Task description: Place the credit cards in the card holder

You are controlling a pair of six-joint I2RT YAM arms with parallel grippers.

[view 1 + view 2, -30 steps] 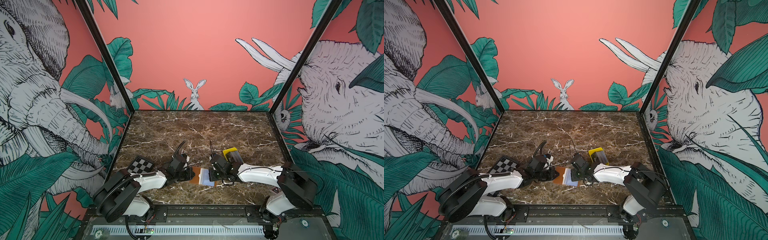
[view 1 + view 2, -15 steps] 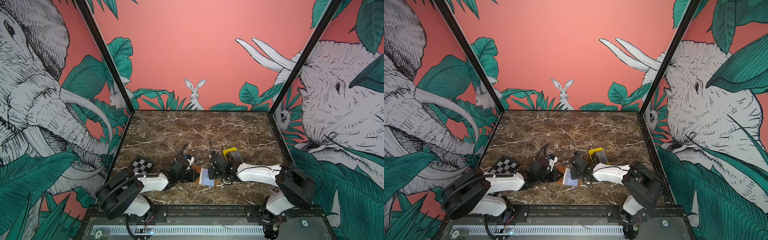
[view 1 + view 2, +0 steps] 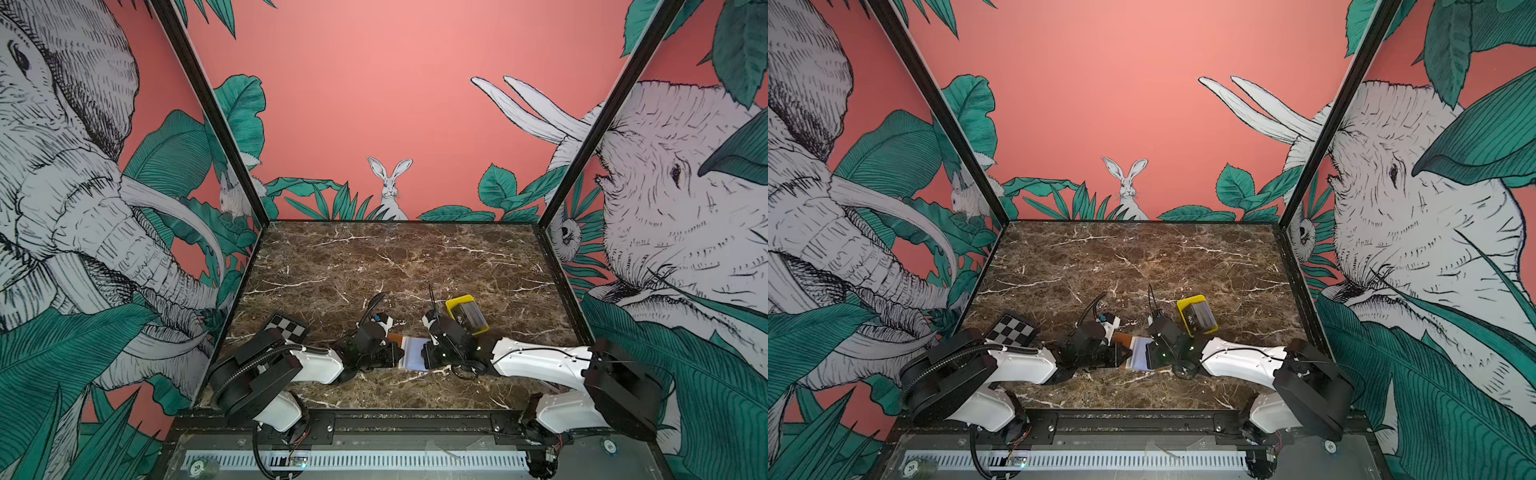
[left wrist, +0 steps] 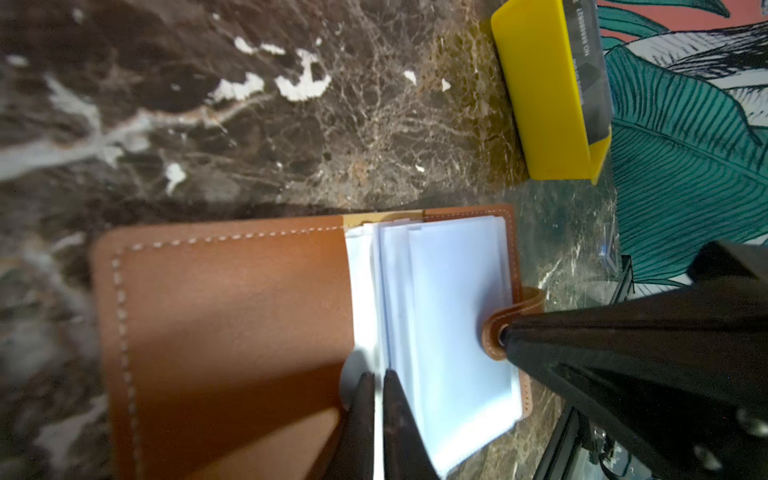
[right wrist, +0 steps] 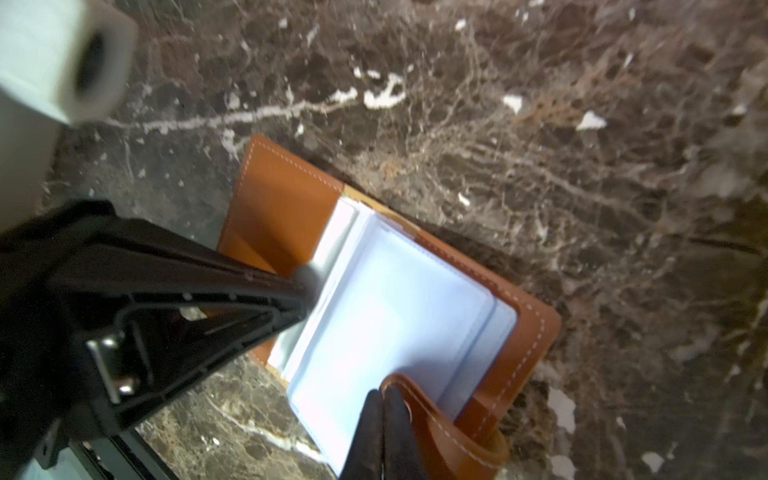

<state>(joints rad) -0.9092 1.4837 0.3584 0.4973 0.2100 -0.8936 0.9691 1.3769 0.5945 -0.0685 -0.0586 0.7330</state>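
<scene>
Left arm and right arm low, wrists close together, both jaws closed.

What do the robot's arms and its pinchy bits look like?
The left arm and right arm have smooth white shells with chunky black joints. A ribbed black hose loops along the left one; a thin black cable runs over the right one. The left tool and right tool are black, tapering to narrow tips.

Marble table, card holder, yellow tray, checkerboard
</scene>
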